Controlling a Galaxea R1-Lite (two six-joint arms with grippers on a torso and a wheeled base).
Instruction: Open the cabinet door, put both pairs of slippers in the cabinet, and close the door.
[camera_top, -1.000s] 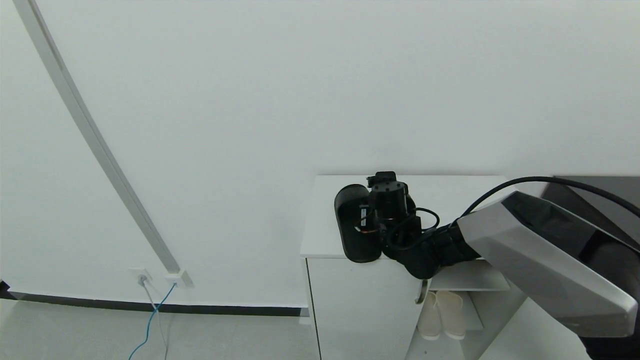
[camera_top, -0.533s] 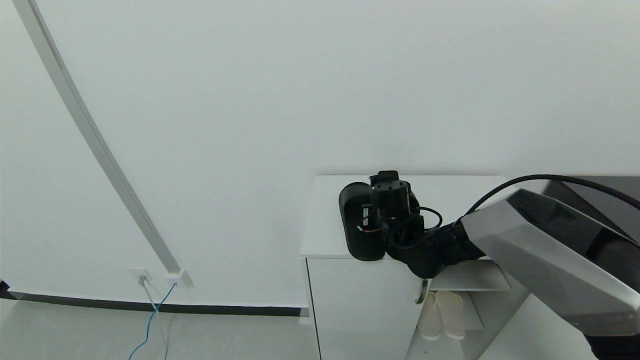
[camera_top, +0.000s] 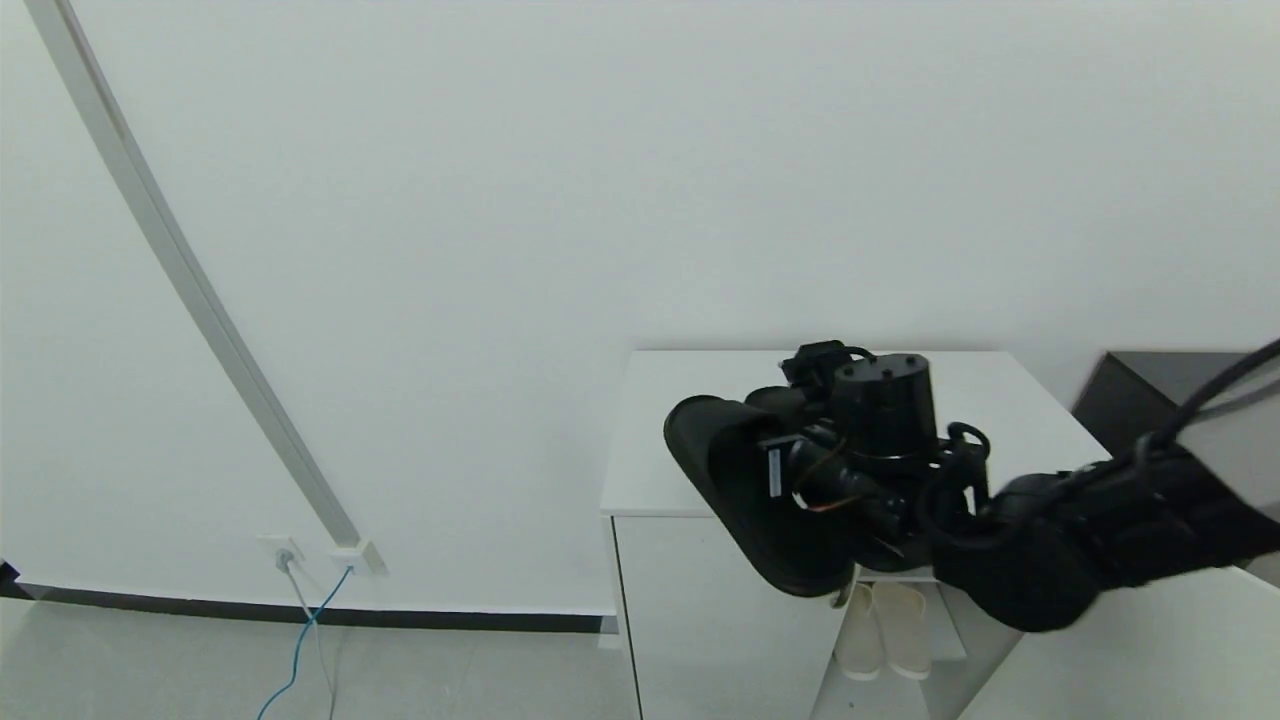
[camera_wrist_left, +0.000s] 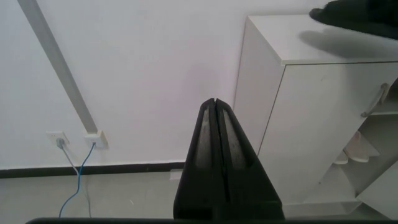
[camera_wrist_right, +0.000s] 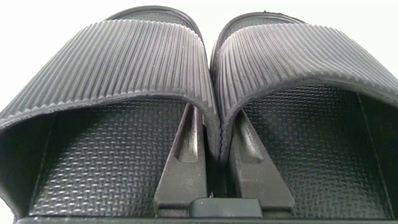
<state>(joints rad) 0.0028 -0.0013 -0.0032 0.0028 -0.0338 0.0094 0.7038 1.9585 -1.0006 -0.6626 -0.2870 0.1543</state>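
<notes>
Currently the right gripper (camera_wrist_right: 214, 155) is clamped on the adjoining strap walls of the black slippers (camera_top: 760, 500), held tilted at the front edge of the cabinet (camera_top: 700, 620) top, above the open compartment containing the white slippers (camera_top: 885, 630). This thin pinch may slip, or a sole may catch a shelf edge on entry. The right arm is at cabinet-top height, and the left gripper (camera_wrist_left: 215, 143) is closed, empty and at about the same height.

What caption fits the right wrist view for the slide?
Right gripper clamps two black slippers together by their adjoining strap edges.
</notes>
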